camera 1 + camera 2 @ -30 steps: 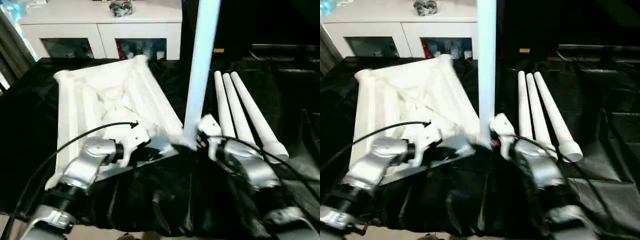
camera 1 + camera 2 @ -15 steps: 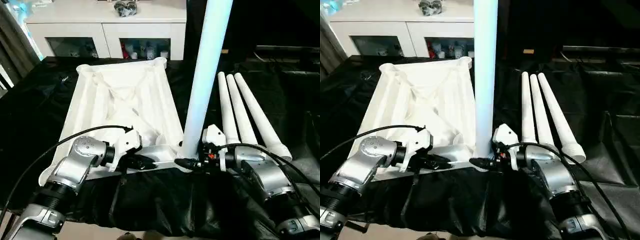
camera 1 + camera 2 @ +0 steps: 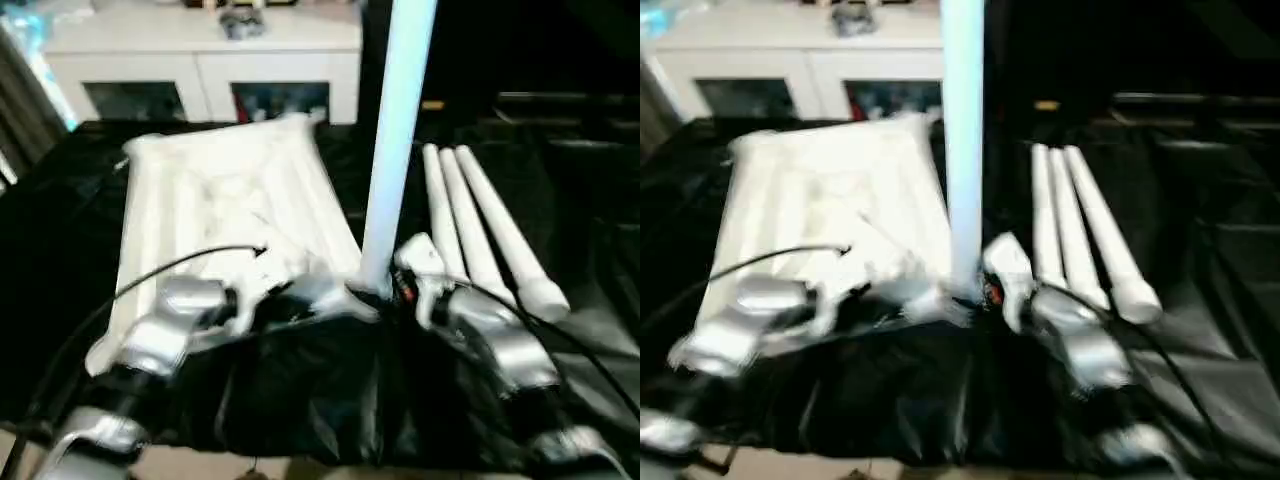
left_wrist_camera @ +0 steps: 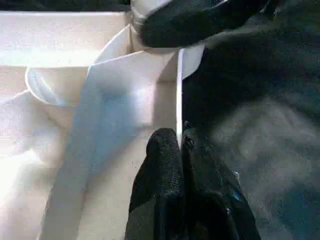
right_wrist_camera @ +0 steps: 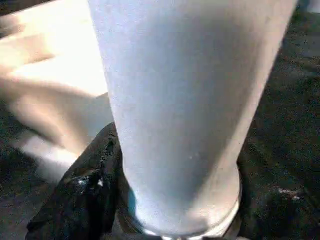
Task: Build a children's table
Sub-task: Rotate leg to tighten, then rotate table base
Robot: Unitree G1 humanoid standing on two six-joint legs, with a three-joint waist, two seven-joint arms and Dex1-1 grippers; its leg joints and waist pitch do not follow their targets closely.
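With the left end effector pinching the tabletop rim and the right end effector clasping the upright leg at its near-right corner socket, the robot should keep that leg vertical while seating it.

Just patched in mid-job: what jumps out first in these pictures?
One white leg stands upright at the near right corner of the upturned tabletop, with the right tool closed around its base. The left tool pinches the tabletop's near edge. Three spare legs lie side by side on the black cover to the right.
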